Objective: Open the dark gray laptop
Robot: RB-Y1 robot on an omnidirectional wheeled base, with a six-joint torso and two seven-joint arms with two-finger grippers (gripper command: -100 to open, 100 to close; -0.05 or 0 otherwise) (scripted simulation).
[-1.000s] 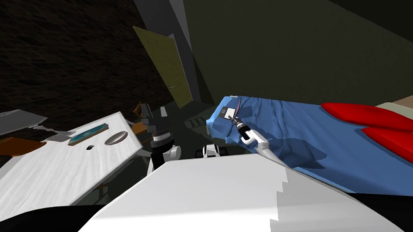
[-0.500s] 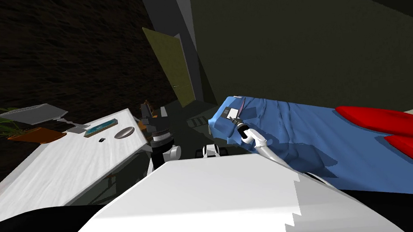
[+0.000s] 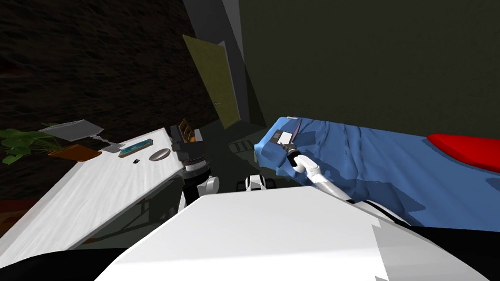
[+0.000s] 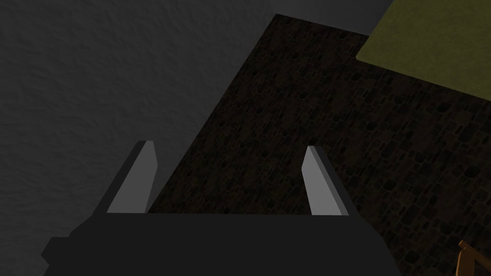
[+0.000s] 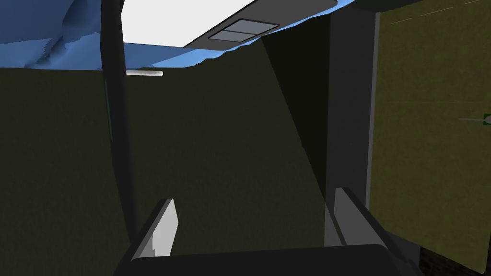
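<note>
The laptop (image 3: 280, 137) lies at the bed's (image 3: 382, 162) far corner, away from the red pillows (image 3: 476, 147). Its lid (image 5: 115, 120) stands about upright over the base (image 5: 230, 19), so the opening looks nearly done. The right gripper (image 5: 254, 196) hovers just beside the lid, fingers spread and holding nothing. Next it should nudge the lid back or pull clear without catching it. The left gripper (image 4: 230, 148) hangs by the desk (image 3: 103, 190), fingers spread too. An olive door (image 3: 214, 80) stands beyond, and nothing blocks the reach.
</note>
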